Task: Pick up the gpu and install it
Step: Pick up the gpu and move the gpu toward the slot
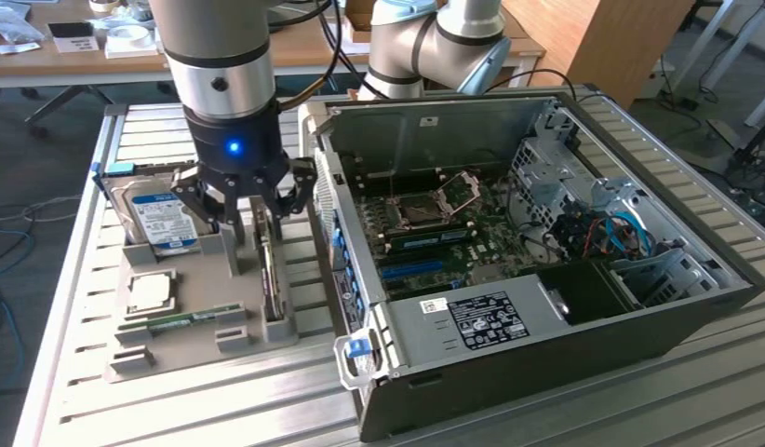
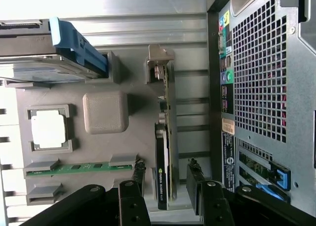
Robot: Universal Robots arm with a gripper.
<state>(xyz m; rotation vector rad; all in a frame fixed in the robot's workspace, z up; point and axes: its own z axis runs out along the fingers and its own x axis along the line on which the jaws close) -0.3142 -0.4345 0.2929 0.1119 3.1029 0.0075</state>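
While the hand (image 1: 261, 235) (image 2: 166, 169) is hanging released over the grey parts tray (image 1: 221, 279) (image 2: 133, 88), the slatted table (image 1: 73, 382) is carrying everything in the scene. At the tray's near end a narrow green memory stick (image 1: 184, 321) (image 2: 74, 169) is standing on its long edge in its cradle. A square processor (image 1: 151, 291) (image 2: 48, 129) is sitting in a recess just behind it.

The gpu (image 1: 272, 279) (image 2: 164, 137) is standing on its long edge in a slot along the tray's side nearest the computer case (image 1: 507, 382) (image 2: 261, 63). Its metal bracket is pointing toward the hard drive's end. The hand's two fingers (image 2: 139, 172) are straddling the card, one on each side, a gap showing by each, and nothing is being gripped.

Farther back, a blue-labelled silver hard drive (image 1: 159, 214) (image 2: 44, 43) is resting in the tray's far bay.

On the exterior view's right, the case is lying on its side with its panel off. Its perforated rear wall is rising just beside the card, between the slot and the motherboard (image 1: 457, 233). A labelled power supply (image 1: 482, 317) is filling the case's near end, and cables are bunching on the exterior view's right.

Beyond, a cluttered desk (image 1: 60, 42) is standing in the background.
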